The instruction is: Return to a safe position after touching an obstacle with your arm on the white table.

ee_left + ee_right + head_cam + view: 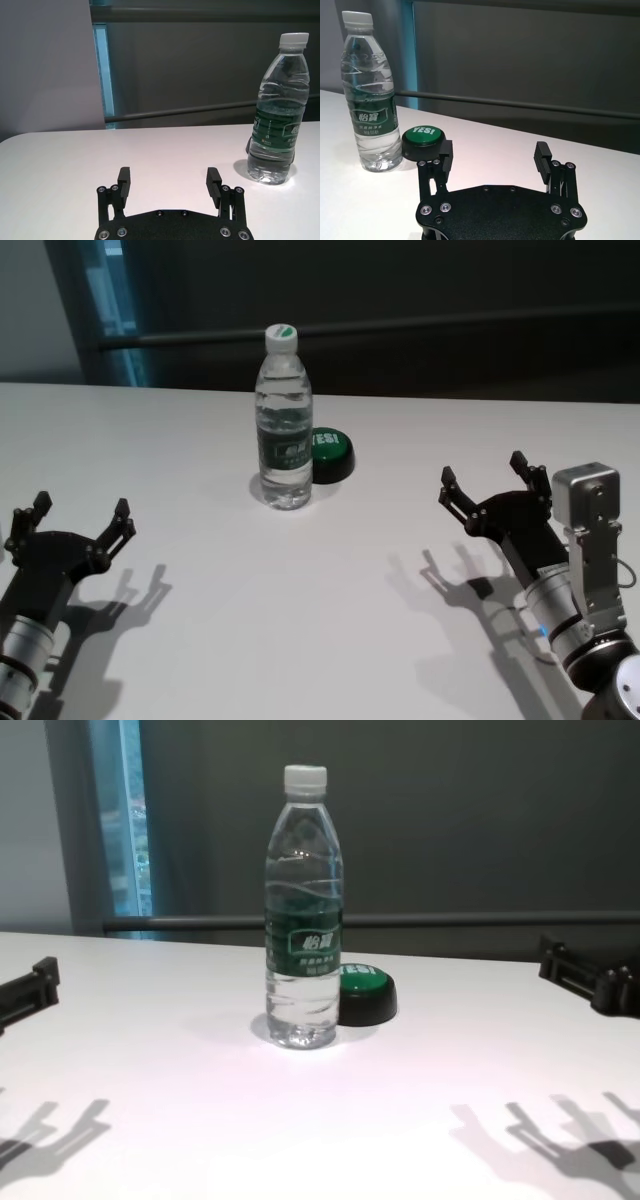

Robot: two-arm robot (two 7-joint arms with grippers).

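The obstacle (284, 425) is a tall clear water bottle with a white cap and dark green label, standing upright near the middle of the white table (330, 600). It also shows as the bottle (277, 112), (371, 95), (302, 910) in the other views. My left gripper (78, 512) hovers open at the near left, well apart from the bottle; its own view shows the left gripper (170, 182) empty. My right gripper (482, 480) is open at the near right, also clear of the bottle, and the right gripper (494, 156) holds nothing.
A black push button with a green top marked YES (330, 453) sits right behind the bottle on its right side, seen again as the button (422, 141), (365, 993). A dark wall with a horizontal rail (450, 920) runs beyond the table's far edge.
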